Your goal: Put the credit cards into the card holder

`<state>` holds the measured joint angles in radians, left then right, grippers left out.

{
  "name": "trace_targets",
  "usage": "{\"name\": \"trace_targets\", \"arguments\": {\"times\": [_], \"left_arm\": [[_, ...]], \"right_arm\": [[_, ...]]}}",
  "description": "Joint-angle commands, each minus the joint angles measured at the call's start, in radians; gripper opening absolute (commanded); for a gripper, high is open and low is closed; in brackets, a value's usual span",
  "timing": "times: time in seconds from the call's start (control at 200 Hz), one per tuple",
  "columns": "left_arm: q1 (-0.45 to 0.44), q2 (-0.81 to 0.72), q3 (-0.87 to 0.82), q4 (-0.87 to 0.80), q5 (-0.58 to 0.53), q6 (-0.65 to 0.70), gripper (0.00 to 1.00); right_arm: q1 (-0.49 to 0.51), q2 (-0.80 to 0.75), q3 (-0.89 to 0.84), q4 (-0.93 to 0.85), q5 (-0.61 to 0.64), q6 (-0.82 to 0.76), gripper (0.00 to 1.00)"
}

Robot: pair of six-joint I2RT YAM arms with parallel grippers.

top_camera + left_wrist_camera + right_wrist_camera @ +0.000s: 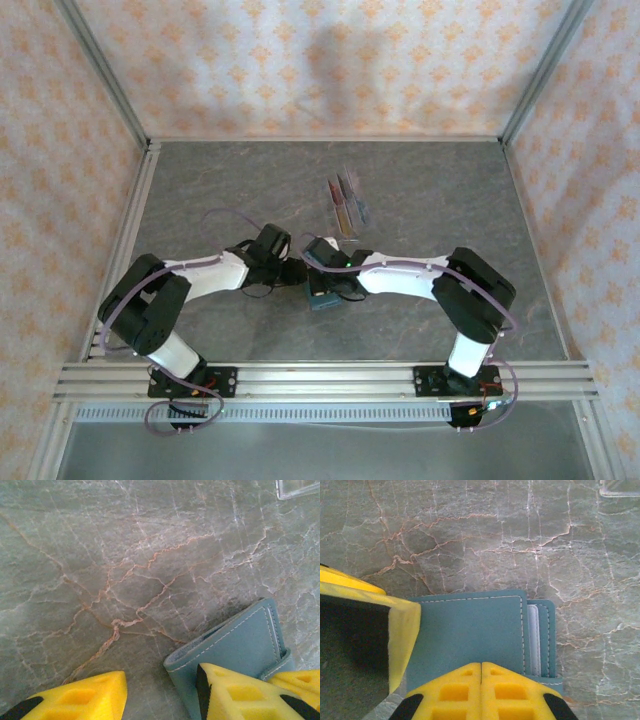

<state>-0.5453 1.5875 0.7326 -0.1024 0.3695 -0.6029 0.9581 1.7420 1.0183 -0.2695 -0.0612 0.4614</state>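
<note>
The grey marbled surface point(430, 190) carries both arms, bent inward toward its middle. The teal card holder point(470, 630) lies flat there between them. The left end effector point(161, 680) is released, one corner of the holder lying between its partly open fingers. The right end effector point(481, 669) is clenched, pads meeting over the holder. Farther back, the credit cards point(345, 208) stand in a clear rack point(620, 487).

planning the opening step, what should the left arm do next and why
Probably close the left gripper on the edge of the card holder to lift its cover: its jaws stand open astride that edge, the holder lies folded shut, the right gripper sits over it with jaws shut, and the credit cards stand apart.
</note>
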Motion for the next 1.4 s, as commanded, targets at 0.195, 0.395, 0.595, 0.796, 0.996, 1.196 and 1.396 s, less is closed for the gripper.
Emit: {"name": "trace_targets", "arguments": {"times": [0.195, 0.395, 0.595, 0.796, 0.996, 1.196, 1.396], "left_arm": [[-0.066, 0.112, 0.093, -0.128, -0.118, 0.03, 0.34], [-0.118, 0.157, 0.147, -0.219, -0.209, 0.058, 0.32], [-0.145, 0.196, 0.176, -0.263, -0.263, 0.063, 0.3], [-0.16, 0.235, 0.198, -0.288, -0.292, 0.063, 0.29], [-0.166, 0.269, 0.216, -0.295, -0.299, 0.092, 0.28], [-0.166, 0.27, 0.215, -0.288, -0.288, 0.094, 0.28], [-0.166, 0.245, 0.203, -0.253, -0.246, 0.104, 0.29]], "right_arm": [[-0.03, -0.019, -0.028, 0.051, -0.018, 0.039, 0.0], [-0.06, -0.054, -0.029, 0.058, -0.04, 0.039, 0.0], [-0.098, -0.103, -0.065, 0.086, -0.085, 0.051, 0.0], [-0.16, -0.159, -0.118, 0.128, -0.175, 0.068, 0.0], [-0.219, -0.195, -0.176, 0.15, -0.229, 0.081, 0.0], [-0.233, -0.25, -0.212, 0.103, -0.141, 0.056, 0.0], [-0.251, -0.275, -0.271, 0.074, -0.005, 0.088, 0.01]]}}
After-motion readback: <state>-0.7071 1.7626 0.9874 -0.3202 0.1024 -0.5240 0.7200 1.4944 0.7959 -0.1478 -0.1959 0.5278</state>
